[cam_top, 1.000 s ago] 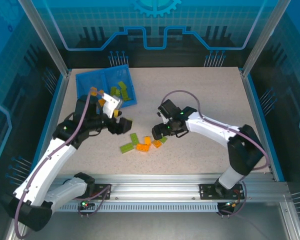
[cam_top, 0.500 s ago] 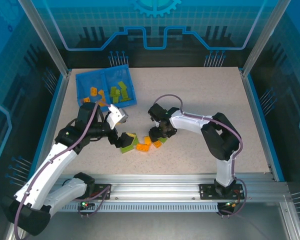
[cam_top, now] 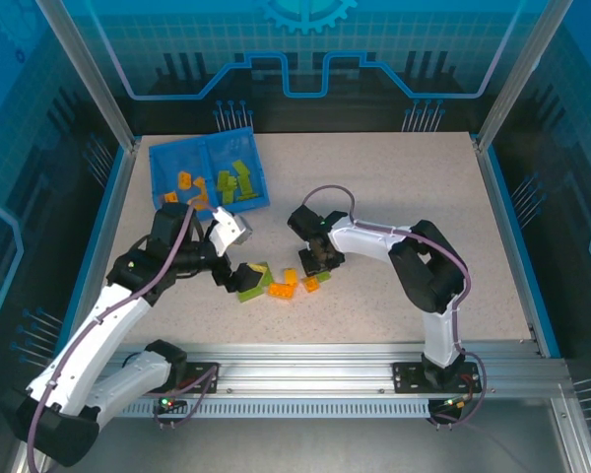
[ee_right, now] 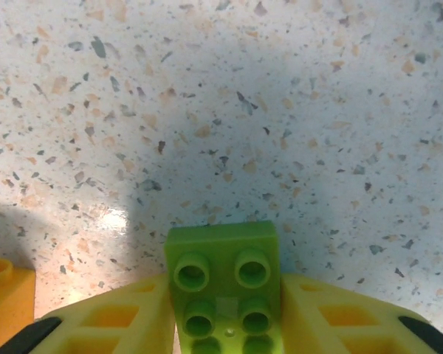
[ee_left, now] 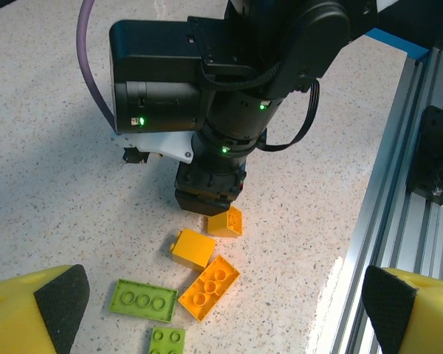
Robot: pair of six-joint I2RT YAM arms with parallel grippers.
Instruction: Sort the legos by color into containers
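From above, the left arm stretched forward, left end effector point(cam_top: 238, 278) high above loose legos point(cam_top: 281, 286) on the worktop point(cam_top: 404, 197). The right arm was folded sharply, well apart from the blue tray point(cam_top: 160, 158). Left wrist: its fingers gaped wide, empty. Right wrist: right end effector point(ee_right: 225, 313) clamped a green lego point(ee_right: 221, 254).

Bright, even overhead light; a soft shadow spreads across the counter point(ee_right: 280, 110) just beyond the right claw point(ee_right: 223, 318), itself blurred.

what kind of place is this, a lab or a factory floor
Probably a robotics lab test cell: two arms bolted to an aluminium rail at a speckled table, a metal frame with blue panels around it, and toy legos near a blue tray.
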